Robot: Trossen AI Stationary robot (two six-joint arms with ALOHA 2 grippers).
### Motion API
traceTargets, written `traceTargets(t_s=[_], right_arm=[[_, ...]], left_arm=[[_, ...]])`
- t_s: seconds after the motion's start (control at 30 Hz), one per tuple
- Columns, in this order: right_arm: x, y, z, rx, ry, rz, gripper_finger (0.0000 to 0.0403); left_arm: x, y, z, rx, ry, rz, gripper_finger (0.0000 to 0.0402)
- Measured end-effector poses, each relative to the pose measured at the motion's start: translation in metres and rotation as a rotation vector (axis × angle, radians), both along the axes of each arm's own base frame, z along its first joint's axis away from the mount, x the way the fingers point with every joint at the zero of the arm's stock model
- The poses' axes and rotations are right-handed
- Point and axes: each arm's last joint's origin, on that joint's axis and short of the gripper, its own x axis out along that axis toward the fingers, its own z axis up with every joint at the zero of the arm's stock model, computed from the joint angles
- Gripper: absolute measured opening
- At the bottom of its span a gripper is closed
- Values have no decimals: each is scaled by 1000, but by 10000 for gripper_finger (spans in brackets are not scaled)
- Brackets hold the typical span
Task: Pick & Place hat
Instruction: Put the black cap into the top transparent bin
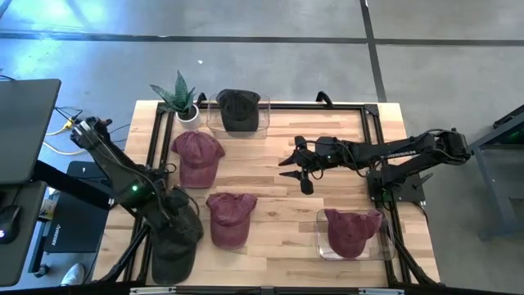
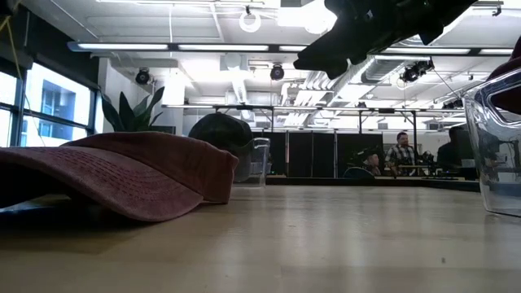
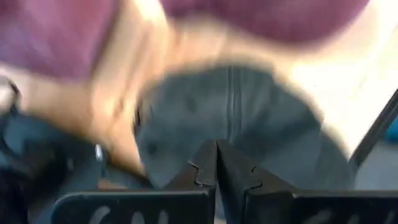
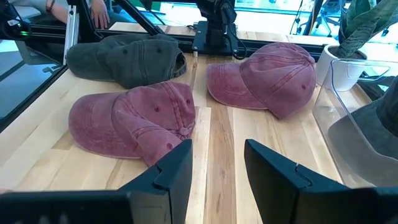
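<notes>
High view: two hats sit in bins; three remain on the table. Left claw [image 1: 173, 215], fingers pressed together, sits over the grey hat [image 1: 174, 246].

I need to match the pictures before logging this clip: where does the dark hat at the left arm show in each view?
High view: dark hat at the table's front-left corner, under the left hand.
Low view: not in it.
Left wrist view: fills the middle, above the shut fingers.
Right wrist view: far side, upper left.
Shared landmark: the maroon hat beside it.
</notes>
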Motion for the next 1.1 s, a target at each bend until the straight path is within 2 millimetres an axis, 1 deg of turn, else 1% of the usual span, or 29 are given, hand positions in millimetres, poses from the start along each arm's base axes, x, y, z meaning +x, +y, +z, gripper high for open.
traceTargets(t_s=[0.1,0.17,0.33,0.47,0.53,0.6,0.67,0.7,0.77,0.83,0.9,0.97,1.0,1.03,1.1], right_arm=[[0,0,0,-9,0,3,142],[0,0,0,-13,-1,5,142],[0,0,0,-26,1,10,142],[0,0,-1,-31,4,12,142],[-1,0,-1,-33,2,13,142],[-2,0,-4,-32,7,13,142],[-3,0,-7,-30,6,12,142],[-3,0,-9,-28,4,11,142],[-5,0,-12,-15,-8,6,142],[-6,0,-15,-6,-22,2,142],[-6,0,-15,3,-33,-1,142],[-6,0,-15,5,-42,-2,142],[-6,0,-14,5,-49,-2,142],[-6,0,-13,4,-59,-2,142],[-5,0,-11,4,-80,-2,142]], left_arm=[[-2,-6,-16,-88,158,-38,31],[-2,-7,-26,-103,222,-39,63],[-1,-8,-51,-54,264,-25,165],[1,-11,-77,-37,281,-55,243],[1,-11,-92,-22,299,-60,267],[1,-11,-107,8,326,-58,276],[3,-11,-121,39,323,-55,270],[3,-11,-127,57,318,-55,261],[5,-12,-137,81,322,-56,230],[6,-13,-144,96,335,-59,181],[7,-15,-148,89,342,-66,118],[8,-17,-149,72,350,-85,45],[8,-17,-148,63,360,-88,24],[8,-17,-148,56,368,-85,16],[10,-18,-142,23,373,-99,17]])
